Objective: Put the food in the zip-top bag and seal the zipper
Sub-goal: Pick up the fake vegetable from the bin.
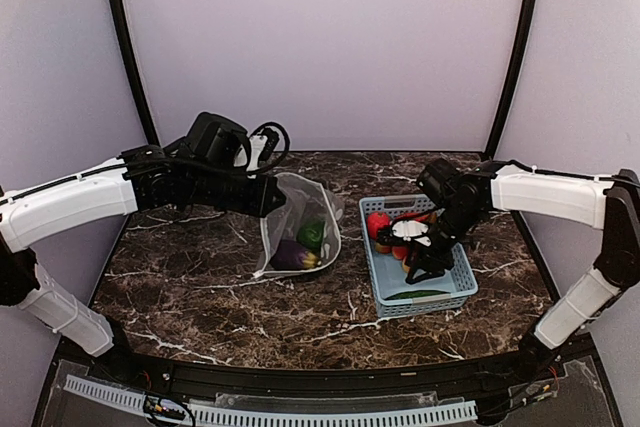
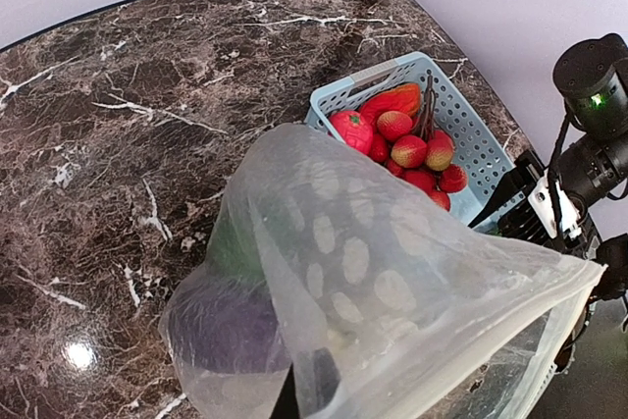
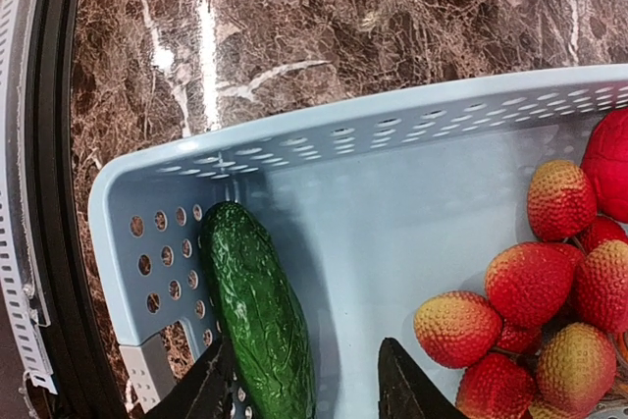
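The clear dotted zip-top bag (image 1: 300, 227) stands open on the table with my left gripper (image 1: 268, 197) shut on its mouth edge. A dark fingertip (image 2: 314, 380) shows through the plastic. A purple eggplant (image 2: 221, 326) and a green piece (image 1: 312, 235) lie inside the bag. The whitish zipper strip (image 2: 491, 345) runs along the mouth; no slider shows. My right gripper (image 3: 304, 394) is down in the light-blue basket (image 3: 392, 134), its jaws open above the green cucumber (image 3: 257, 316). Red and red-yellow round fruits (image 3: 525, 282) are heaped to the right.
The basket (image 1: 378, 277) sits right of the bag, a hand's width apart. The cucumber lies along the basket's slotted end wall (image 3: 157, 242). The table's near edge and a perforated rail (image 3: 20, 193) run just beyond that wall. Purple walls enclose the table.
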Robot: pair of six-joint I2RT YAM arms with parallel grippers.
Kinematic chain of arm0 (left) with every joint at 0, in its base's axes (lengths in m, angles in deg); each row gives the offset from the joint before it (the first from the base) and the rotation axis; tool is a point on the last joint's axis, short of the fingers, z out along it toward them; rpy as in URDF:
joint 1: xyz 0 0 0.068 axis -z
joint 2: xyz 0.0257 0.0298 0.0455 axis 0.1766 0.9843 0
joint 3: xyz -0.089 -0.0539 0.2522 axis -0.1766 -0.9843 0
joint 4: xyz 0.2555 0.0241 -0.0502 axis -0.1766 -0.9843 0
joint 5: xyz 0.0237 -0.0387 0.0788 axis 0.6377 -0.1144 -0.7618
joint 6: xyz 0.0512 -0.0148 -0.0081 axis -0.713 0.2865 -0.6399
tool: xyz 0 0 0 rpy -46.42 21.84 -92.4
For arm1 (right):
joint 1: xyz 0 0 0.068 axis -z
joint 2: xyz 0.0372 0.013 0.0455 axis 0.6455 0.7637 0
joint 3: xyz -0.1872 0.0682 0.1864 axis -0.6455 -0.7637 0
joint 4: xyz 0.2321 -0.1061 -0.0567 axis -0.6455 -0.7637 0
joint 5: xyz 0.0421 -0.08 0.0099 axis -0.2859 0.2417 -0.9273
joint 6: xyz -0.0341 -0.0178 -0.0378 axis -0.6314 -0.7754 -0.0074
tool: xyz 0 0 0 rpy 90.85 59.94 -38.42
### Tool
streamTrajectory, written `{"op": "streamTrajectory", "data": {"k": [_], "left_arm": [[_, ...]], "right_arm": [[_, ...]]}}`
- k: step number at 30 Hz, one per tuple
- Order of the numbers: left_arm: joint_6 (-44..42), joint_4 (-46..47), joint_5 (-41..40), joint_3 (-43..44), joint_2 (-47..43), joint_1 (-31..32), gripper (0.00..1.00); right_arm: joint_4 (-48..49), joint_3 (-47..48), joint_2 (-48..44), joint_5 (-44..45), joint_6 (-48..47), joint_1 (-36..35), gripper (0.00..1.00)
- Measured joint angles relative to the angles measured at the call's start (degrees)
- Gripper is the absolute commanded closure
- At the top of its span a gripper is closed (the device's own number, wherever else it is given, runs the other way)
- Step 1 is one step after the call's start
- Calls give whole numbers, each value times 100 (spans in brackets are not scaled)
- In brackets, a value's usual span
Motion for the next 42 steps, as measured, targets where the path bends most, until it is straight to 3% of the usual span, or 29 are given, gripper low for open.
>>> {"op": "streamTrajectory", "data": {"k": [27,36,42], "left_arm": [[-42,-15,-79,-33,-98,0,99],[-42,-13,-76,-42,-98,0,99],[-42,-11,-59,-44,-96,0,99]], "right_arm": [[356,-284,619,411,-424,-804,49],[398,-337,654,752,-374,-826,65],[321,-264,627,796,-332,-824,70]]}}
